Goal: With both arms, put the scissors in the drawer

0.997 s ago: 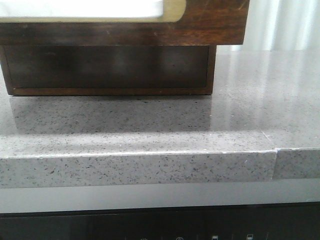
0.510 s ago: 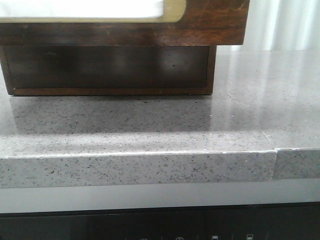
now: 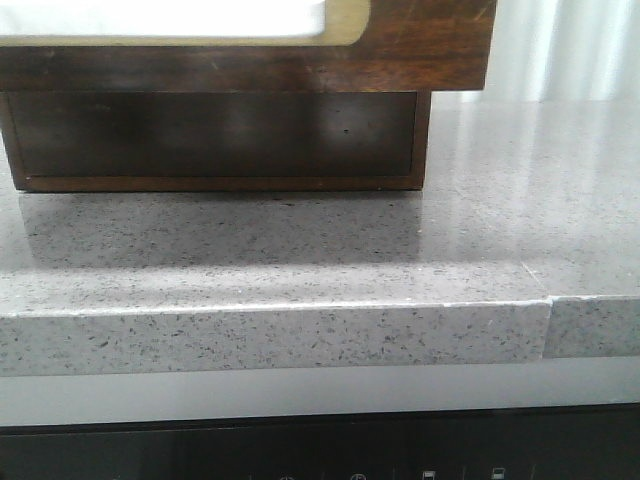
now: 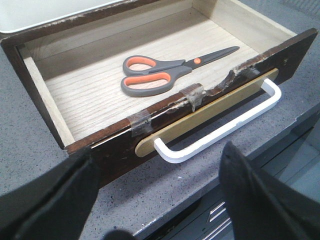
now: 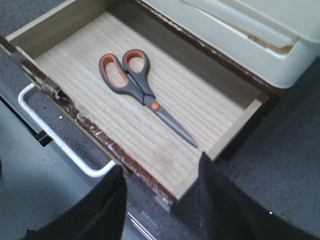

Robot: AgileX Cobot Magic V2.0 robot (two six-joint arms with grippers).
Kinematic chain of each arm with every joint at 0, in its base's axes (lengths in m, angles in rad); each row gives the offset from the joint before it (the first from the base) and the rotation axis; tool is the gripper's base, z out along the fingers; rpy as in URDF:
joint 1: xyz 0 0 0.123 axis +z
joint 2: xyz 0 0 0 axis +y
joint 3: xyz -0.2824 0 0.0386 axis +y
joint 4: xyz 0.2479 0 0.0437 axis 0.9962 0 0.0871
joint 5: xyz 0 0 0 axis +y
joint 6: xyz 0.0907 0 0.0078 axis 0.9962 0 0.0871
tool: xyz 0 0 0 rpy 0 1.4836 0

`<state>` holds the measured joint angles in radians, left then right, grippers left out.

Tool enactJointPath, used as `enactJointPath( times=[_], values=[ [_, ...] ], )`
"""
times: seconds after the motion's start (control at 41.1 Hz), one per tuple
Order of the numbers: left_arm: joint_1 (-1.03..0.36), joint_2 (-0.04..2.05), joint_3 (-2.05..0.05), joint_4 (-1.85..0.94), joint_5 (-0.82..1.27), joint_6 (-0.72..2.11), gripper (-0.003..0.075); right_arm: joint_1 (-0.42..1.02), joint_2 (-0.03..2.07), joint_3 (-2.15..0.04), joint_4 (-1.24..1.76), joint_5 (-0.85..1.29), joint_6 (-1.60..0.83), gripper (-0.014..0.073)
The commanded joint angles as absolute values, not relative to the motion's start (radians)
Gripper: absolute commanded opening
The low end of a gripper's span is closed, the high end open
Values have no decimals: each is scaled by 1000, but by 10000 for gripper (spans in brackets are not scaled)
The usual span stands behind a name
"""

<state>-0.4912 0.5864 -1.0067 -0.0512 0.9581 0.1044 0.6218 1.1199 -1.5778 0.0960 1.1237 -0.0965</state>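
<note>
The scissors point(image 4: 172, 67), with grey handles, orange-lined loops and dark blades, lie flat on the light wood floor of the open drawer point(image 4: 120, 147). They also show in the right wrist view point(image 5: 140, 90), inside the same drawer point(image 5: 200, 95). My left gripper point(image 4: 160, 200) is open and empty, above the counter just in front of the drawer's white handle point(image 4: 220, 132). My right gripper point(image 5: 160, 195) is open and empty over the drawer's front corner. The front view shows only the drawer front point(image 3: 420, 45) from below; the scissors and both grippers are out of view there.
The drawer juts out over the grey speckled counter point(image 3: 400, 250), whose front edge point(image 3: 300, 335) drops to a dark panel point(image 3: 350, 450). A cream plastic box point(image 5: 240, 35) sits on the cabinet behind the drawer. Tape patches point(image 4: 142, 122) stick to the chipped drawer front.
</note>
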Motion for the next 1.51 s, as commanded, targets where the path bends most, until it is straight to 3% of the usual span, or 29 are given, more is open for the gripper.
enactJointPath(
  times=[0.0, 0.389, 0.729, 0.851, 0.997, 1.191, 1.288, 1.483],
  values=[
    [-499, 593, -1035, -58, 889, 93, 489, 620, 1005, -1489, 79, 1017, -77, 366],
    [-499, 593, -1035, -58, 889, 93, 489, 620, 611, -1109, 27, 976, -49, 366],
    [-499, 593, -1035, -58, 889, 93, 487, 620, 510, -1024, 27, 977, -49, 366],
    [-499, 593, -1035, -58, 893, 93, 388, 620, 510, -1024, 27, 955, -49, 332],
    [-499, 593, -1035, -58, 894, 93, 180, 620, 510, -1024, 27, 929, -49, 139],
    [-499, 593, -1035, -58, 894, 93, -22, 620, 510, -1024, 27, 927, -49, -79],
    [-499, 593, -1035, -58, 894, 93, -20, 620, 510, -1024, 27, 927, -49, -120],
    [-499, 593, -1035, -62, 895, 93, -20, 620, 510, -1024, 27, 933, -49, -117]
  ],
)
